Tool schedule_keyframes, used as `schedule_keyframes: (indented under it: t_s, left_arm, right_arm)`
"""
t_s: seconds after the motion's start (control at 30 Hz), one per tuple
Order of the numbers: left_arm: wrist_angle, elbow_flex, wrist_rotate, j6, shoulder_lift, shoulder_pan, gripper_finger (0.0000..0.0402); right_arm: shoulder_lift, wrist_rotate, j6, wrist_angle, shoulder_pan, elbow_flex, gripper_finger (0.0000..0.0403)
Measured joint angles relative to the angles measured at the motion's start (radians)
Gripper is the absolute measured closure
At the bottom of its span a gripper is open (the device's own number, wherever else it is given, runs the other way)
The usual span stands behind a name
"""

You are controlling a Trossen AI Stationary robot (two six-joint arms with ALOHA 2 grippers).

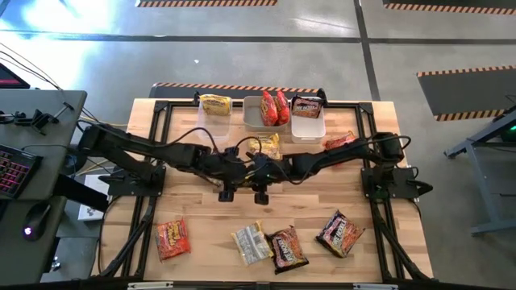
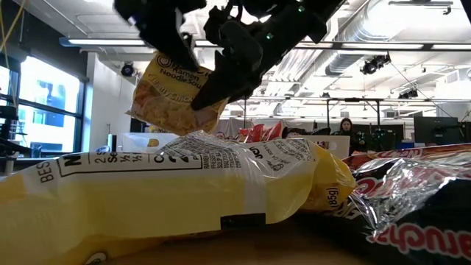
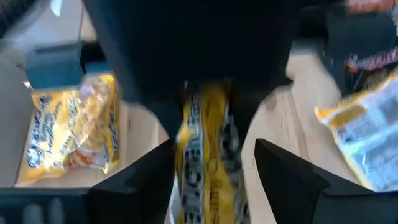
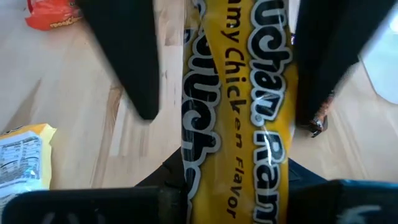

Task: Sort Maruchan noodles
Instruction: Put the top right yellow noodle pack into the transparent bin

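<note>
At front edge, four noodle packets [image 1: 272,244] lie.

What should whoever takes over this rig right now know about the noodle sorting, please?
Right gripper: shut on a yellow packet, held above mid-table.
Left gripper: open, fingers on either side of that same packet, not closed on it.
Done: one yellow packet in the left tub, red packets in the middle tub, a dark packet in the right tub.
Left: the held packet; a yellow one in front of the middle tub; a red one near the tubs; four along the near edge: red-orange, yellow, two dark.
</note>
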Motion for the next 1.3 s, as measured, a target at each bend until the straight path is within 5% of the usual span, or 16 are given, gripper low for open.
schedule_keyframes:
  t_s: [0.4,0.9,1.3]
  left_arm:
    - [-0.199,0.172,0.063,0.088,0.172,0.016,0.0192]
    - [-0.35,0.248,0.017,0.101,0.196,0.011,0.0288]
    - [-0.396,0.248,0.021,0.078,0.193,0.001,0.0176]
  right_arm:
    - [0.0,-0.004,-0.01,-0.014,0.001,-0.002,0.0313]
    - [0.0,0.003,-0.008,-0.011,0.0,-0.002,0.0302]
    - [0.0,0.002,-0.018,-0.023,0.0,-0.002,0.03]
